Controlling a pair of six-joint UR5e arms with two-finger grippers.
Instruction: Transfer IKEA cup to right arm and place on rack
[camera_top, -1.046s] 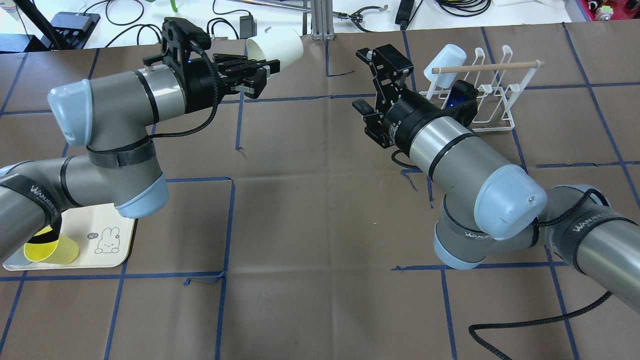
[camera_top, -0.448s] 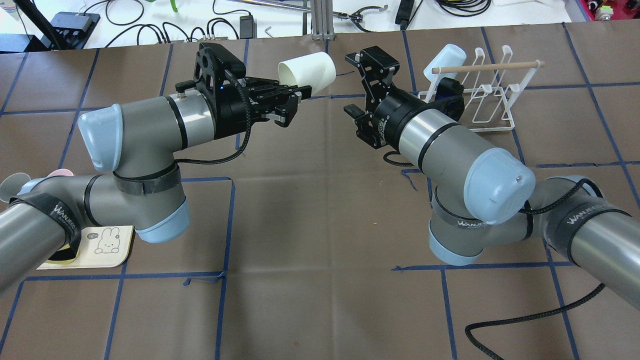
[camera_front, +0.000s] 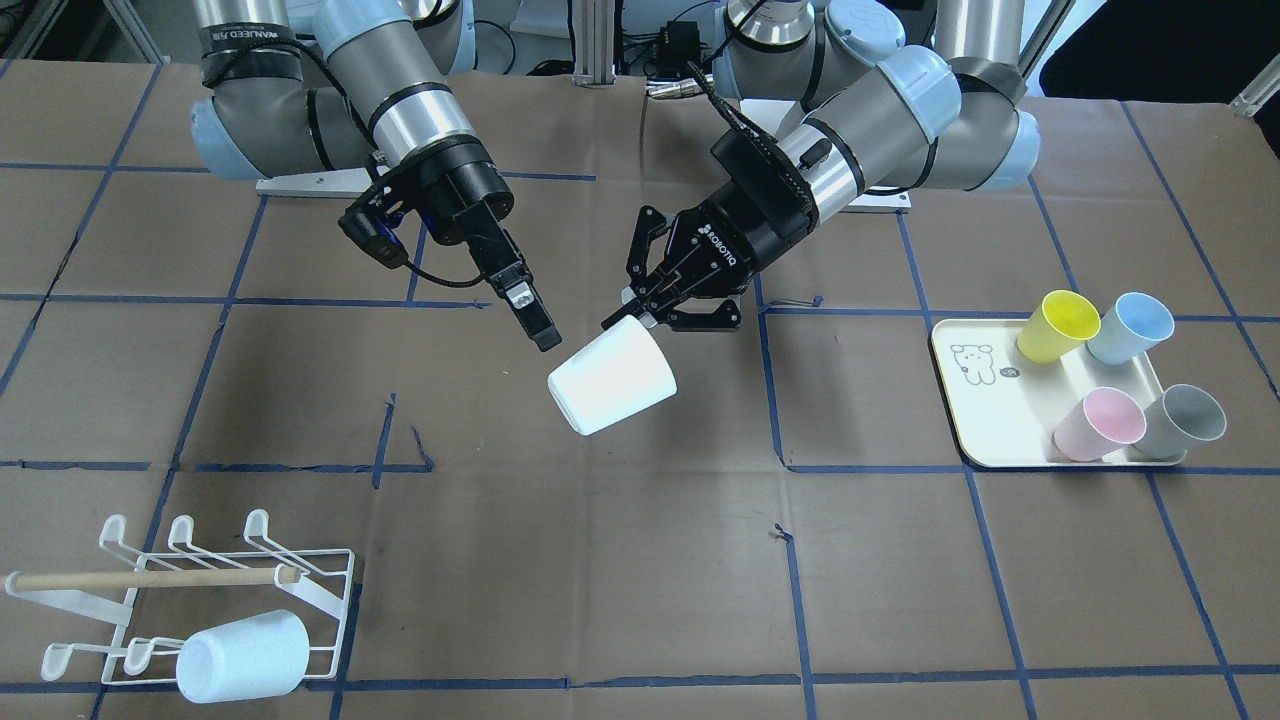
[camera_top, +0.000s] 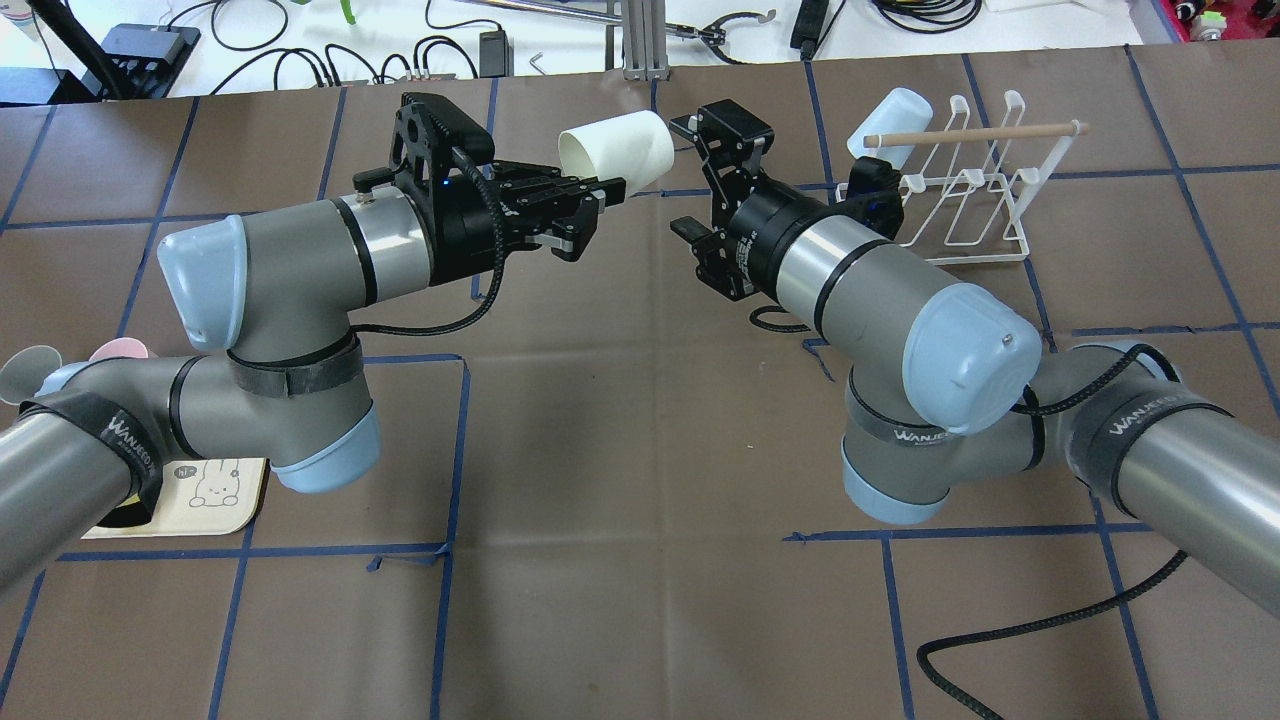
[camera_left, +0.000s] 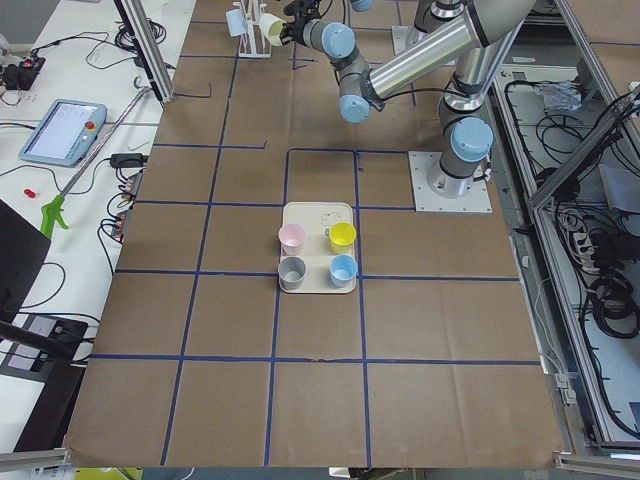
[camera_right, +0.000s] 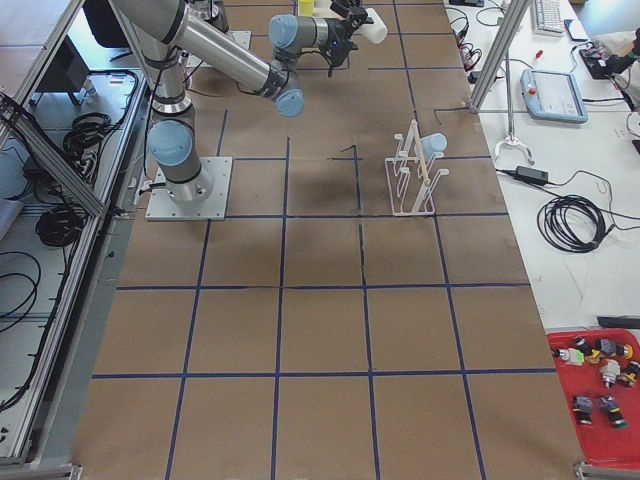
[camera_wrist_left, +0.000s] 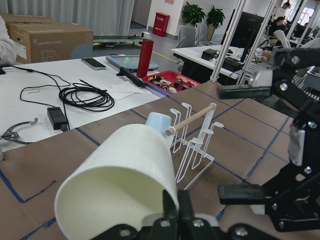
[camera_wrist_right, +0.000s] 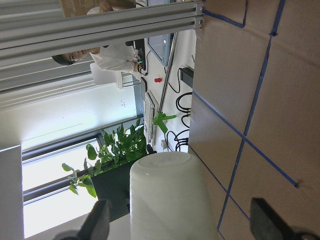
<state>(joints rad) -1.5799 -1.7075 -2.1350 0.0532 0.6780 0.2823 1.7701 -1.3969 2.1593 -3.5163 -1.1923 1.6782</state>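
Note:
My left gripper (camera_top: 598, 192) is shut on the rim of a white cup (camera_top: 616, 150) and holds it on its side above the table. It also shows in the front view (camera_front: 640, 315) with the cup (camera_front: 612, 380). The cup's base points at my right gripper (camera_top: 690, 176), which is open, with jaws wide and fingertips just short of the cup. The right wrist view shows the cup's base (camera_wrist_right: 167, 192) centred ahead. The white wire rack (camera_top: 965, 195) with a wooden dowel stands beyond the right gripper.
A pale blue cup (camera_top: 885, 118) hangs on the rack's left end (camera_front: 240, 655). A cream tray (camera_front: 985, 420) holds yellow (camera_front: 1058, 325), blue (camera_front: 1130, 327), pink (camera_front: 1100, 422) and grey (camera_front: 1185, 420) cups on my left side. Cables lie beyond the table's far edge.
My left arm carried the white cup to the right and a little nearer. My right gripper moved left towards it, staying open; the gap has nearly closed.

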